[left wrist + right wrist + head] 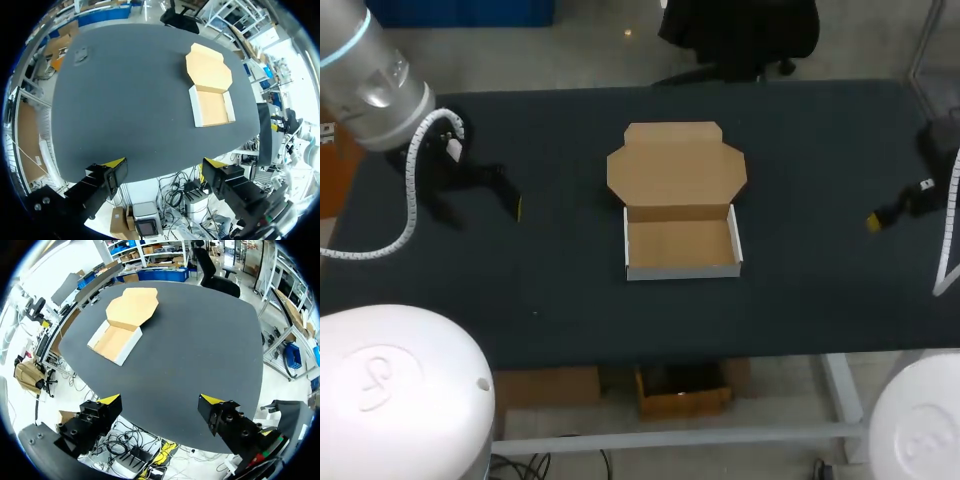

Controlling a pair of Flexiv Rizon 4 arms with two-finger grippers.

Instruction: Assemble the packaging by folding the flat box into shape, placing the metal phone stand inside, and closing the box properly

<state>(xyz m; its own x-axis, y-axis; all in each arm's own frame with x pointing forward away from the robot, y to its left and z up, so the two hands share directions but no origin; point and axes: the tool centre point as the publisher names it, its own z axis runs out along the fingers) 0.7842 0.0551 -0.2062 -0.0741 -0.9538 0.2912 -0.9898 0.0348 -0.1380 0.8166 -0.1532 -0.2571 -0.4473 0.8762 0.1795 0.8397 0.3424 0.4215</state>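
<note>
Far left of the head view: the left arm, in from the upper corner, a white ribbed cable looped beside it. Just past its wrist, well above the dark table, the left gripper, one yellow tip showing on the side toward the middle. From its own wrist camera: fingers spread wide apart, nothing between them, the tabletop and the box ahead. Open-handed and empty.

Middle of the table: the cardboard box, already folded into a shallow tray, white outside, brown inside, floor bare. Lid tilted back, raised off the table at the far side, joined to the tray's rear wall, side flaps splayed out. Well apart from both grippers.

Far right, near the table's edge: the right gripper, dark, one yellow tip turned inward toward the box. Through its wrist camera: both fingers set wide, nothing gripped, the box well ahead and off to one side. Beside this gripper, at the head view's right border, a second ribbed cable.
</note>
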